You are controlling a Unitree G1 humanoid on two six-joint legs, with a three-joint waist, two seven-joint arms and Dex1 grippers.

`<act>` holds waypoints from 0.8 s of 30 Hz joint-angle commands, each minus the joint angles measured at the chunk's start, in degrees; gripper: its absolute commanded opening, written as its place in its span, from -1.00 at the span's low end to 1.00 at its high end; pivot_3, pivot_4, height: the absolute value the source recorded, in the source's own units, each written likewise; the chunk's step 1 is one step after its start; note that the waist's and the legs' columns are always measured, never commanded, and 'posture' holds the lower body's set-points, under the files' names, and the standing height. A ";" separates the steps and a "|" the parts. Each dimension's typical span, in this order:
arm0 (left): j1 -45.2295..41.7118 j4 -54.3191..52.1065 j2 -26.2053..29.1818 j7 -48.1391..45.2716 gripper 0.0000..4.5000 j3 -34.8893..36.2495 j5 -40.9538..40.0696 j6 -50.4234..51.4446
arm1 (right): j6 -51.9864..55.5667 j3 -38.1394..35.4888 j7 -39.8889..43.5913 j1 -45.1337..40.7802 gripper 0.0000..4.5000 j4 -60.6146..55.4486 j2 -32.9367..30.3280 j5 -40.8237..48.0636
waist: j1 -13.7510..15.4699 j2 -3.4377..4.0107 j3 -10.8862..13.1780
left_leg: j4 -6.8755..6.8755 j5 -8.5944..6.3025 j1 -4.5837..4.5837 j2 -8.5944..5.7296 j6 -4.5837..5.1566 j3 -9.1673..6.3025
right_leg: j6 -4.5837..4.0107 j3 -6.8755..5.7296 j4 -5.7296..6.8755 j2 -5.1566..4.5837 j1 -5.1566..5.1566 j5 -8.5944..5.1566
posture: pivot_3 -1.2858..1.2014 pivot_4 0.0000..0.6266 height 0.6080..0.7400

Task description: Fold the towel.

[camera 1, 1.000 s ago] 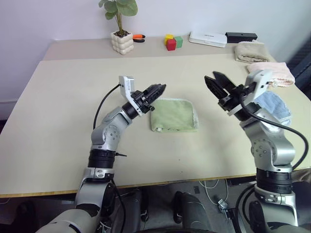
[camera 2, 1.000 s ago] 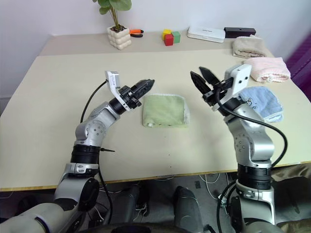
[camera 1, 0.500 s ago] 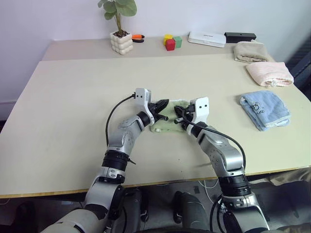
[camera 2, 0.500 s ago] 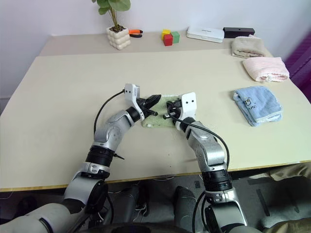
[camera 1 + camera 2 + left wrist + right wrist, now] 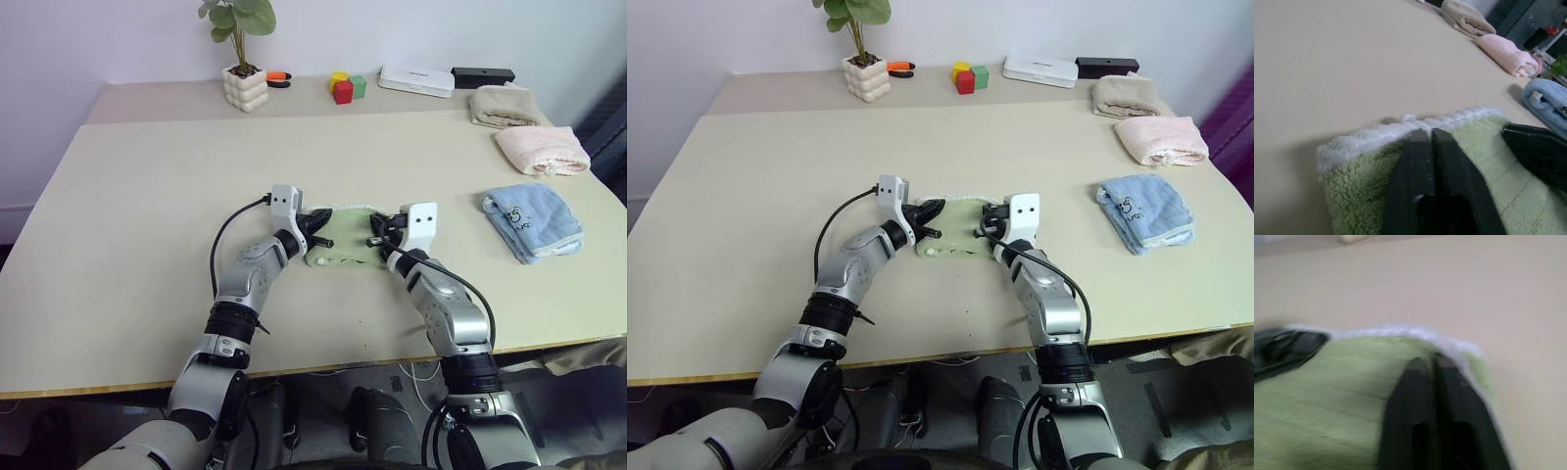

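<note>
The towel point(image 5: 345, 245), light green terry cloth with a whitish edge, lies folded small in the middle of the table point(image 5: 147, 196). Both grippers are down at it, pointing level. My left gripper point(image 5: 319, 224) rests on the towel's left part with its fingers point(image 5: 1418, 161) pressed together on top of the pile, just short of the white edge. My right gripper point(image 5: 376, 231) lies on the right part, its fingers point(image 5: 1418, 396) likewise together above the green cloth. The right gripper's black tip point(image 5: 1537, 147) also shows in the left wrist view, a short gap away.
A light blue towel point(image 5: 534, 221), a pink one point(image 5: 544, 149) and a beige one point(image 5: 504, 105) lie along the table's right side. At the far edge stand a potted plant point(image 5: 246, 84), coloured blocks point(image 5: 346, 85), a white box point(image 5: 418, 78) and a black box point(image 5: 483, 74).
Both arms have come down from above the table onto the towel. Over the last half second the right gripper slid a little toward the towel's right side.
</note>
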 commanded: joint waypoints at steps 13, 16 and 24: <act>-2.16 -5.17 13.66 -20.64 0.98 3.48 -5.06 -0.38 | 15.14 -8.74 5.11 -4.42 1.00 -6.50 -7.08 11.58 | -1.13 0.05 0.05 | -0.06 0.10 -0.15 0.01 0.08 0.02 | 0.02 0.00 0.03 0.00 -0.16 0.01 | 0.03 -0.52 1.00; -1.71 -6.71 16.15 -25.35 0.98 4.02 -7.05 0.58 | 20.02 -11.19 6.44 -5.85 1.00 -6.88 -8.77 15.86 | -1.13 0.05 0.05 | -0.06 0.11 -0.17 0.00 0.00 0.02 | 0.01 0.00 0.00 -0.03 -0.17 0.00 | 0.03 -0.52 1.00; 0.98 -11.56 22.80 -37.39 0.98 5.86 -12.62 3.36 | 30.39 -8.80 9.36 -6.53 1.00 -6.72 -12.65 19.16 | -1.37 0.06 0.05 | -0.08 0.12 -0.22 0.02 0.02 0.04 | 0.01 0.01 0.04 -0.01 -0.26 0.01 | 0.03 -0.52 1.00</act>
